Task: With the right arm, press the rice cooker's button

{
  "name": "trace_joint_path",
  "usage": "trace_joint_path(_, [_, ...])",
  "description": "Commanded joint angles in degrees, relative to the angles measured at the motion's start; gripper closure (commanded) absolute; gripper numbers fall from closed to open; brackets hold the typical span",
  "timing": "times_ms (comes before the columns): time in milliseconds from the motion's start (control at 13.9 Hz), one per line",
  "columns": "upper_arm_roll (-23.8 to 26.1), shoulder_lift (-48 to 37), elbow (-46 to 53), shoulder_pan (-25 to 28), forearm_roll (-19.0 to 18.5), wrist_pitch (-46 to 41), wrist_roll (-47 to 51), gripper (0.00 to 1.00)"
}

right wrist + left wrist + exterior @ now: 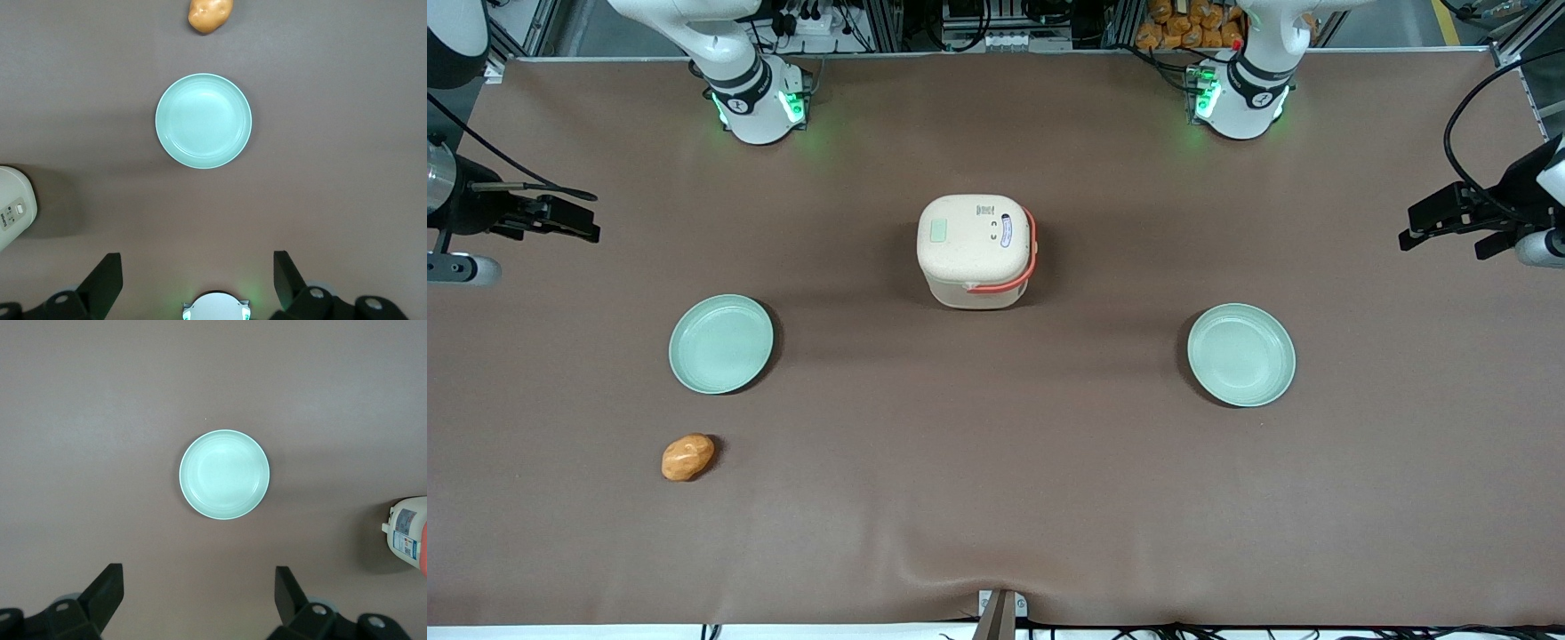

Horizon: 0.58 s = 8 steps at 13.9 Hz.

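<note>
The approach has not begun: the gripper (197,283), fingers spread and empty, hangs high over a plate (203,121), and must travel toward about three o'clock in the front view to reach the button (940,231) on the rice cooker (974,252) lid.

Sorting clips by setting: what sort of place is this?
Probably a robotics lab: a cream rice cooker and pale green round plate on a brown-covered table, open black two-finger gripper above, cabling along the edge.

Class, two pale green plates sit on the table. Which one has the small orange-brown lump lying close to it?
The plate toward the working arm's end of the table; the lump lies beside it, nearer the front camera. The open hand hangs above this plate.
</note>
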Motion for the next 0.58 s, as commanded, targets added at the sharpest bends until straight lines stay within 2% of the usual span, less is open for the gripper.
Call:
trace_joint_path(0, [-1.06, -0.90, 0.05, 0.68, -1.08, -0.68, 0.25, 0.00])
trace_joint_path(504, [-1.06, -0.90, 0.05, 0.77, -0.38, -0.86, -0.27, 0.00])
